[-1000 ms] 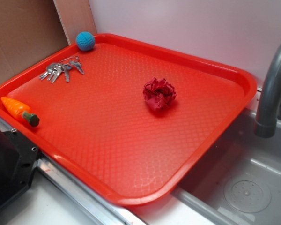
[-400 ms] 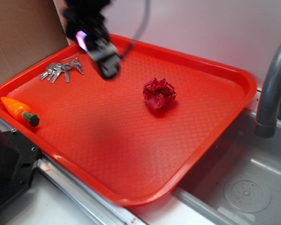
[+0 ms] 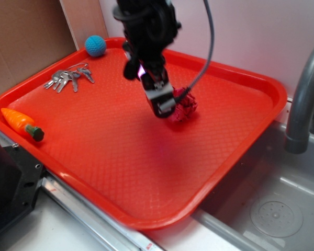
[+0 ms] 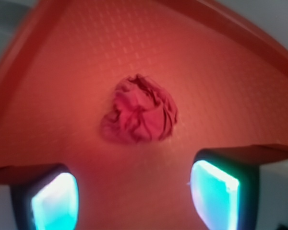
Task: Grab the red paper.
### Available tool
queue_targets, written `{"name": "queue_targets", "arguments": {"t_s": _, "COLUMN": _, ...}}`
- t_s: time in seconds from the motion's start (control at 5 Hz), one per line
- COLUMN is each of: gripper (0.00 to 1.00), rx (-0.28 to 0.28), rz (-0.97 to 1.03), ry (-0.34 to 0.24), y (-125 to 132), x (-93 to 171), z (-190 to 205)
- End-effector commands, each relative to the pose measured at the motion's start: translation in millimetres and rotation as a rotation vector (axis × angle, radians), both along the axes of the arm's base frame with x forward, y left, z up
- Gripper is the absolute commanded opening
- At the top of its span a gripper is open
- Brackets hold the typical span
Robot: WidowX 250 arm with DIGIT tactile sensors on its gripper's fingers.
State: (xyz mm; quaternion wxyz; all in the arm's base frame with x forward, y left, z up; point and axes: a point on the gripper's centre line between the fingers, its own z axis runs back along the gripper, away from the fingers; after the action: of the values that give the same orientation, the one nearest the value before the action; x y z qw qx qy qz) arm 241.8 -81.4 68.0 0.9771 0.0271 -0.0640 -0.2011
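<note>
Red paper (image 4: pixel 139 111) lies crumpled on the orange-red tray (image 3: pixel 94 151), right of its centre, with the gripper (image 3: pixel 165 107) poised just beside it, jaws spread wide and empty. A good grab, I judge, means centring the wad between the two fingers (image 4: pixel 216 194), sinking nearly to the tray, then closing gently. From the exterior view the arm hides part of the wad, and the fingertips are cut off in the wrist view.
</note>
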Motion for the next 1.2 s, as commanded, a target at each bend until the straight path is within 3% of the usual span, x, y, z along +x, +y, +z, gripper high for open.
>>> {"name": "queue_targets", "arguments": {"t_s": 0.0, "gripper": 1.00, "rx": -0.130, "rz": -0.042, "ry": -0.093, "y": -4, "x": 32, "z": -33}}
{"name": "queue_targets", "arguments": {"t_s": 0.2, "gripper": 0.32, "rx": -0.150, "rz": -0.032, "ry": -0.103, "y": -17, "x": 34, "z": -53}}
{"name": "queue_targets", "arguments": {"t_s": 0.4, "gripper": 0.00, "rx": -0.175, "rz": -0.029, "ry": -0.092, "y": -20, "x": 29, "z": -52}}
{"name": "queue_targets", "arguments": {"t_s": 0.6, "gripper": 0.00, "rx": -0.162, "rz": -0.035, "ry": -0.060, "y": -17, "x": 23, "z": -29}}
{"name": "queue_targets", "arguments": {"t_s": 0.8, "gripper": 1.00, "rx": -0.180, "rz": -0.016, "ry": -0.097, "y": -8, "x": 11, "z": 21}}
{"name": "queue_targets", "arguments": {"t_s": 1.0, "gripper": 1.00, "rx": -0.240, "rz": 0.006, "ry": -0.129, "y": -7, "x": 20, "z": 64}}
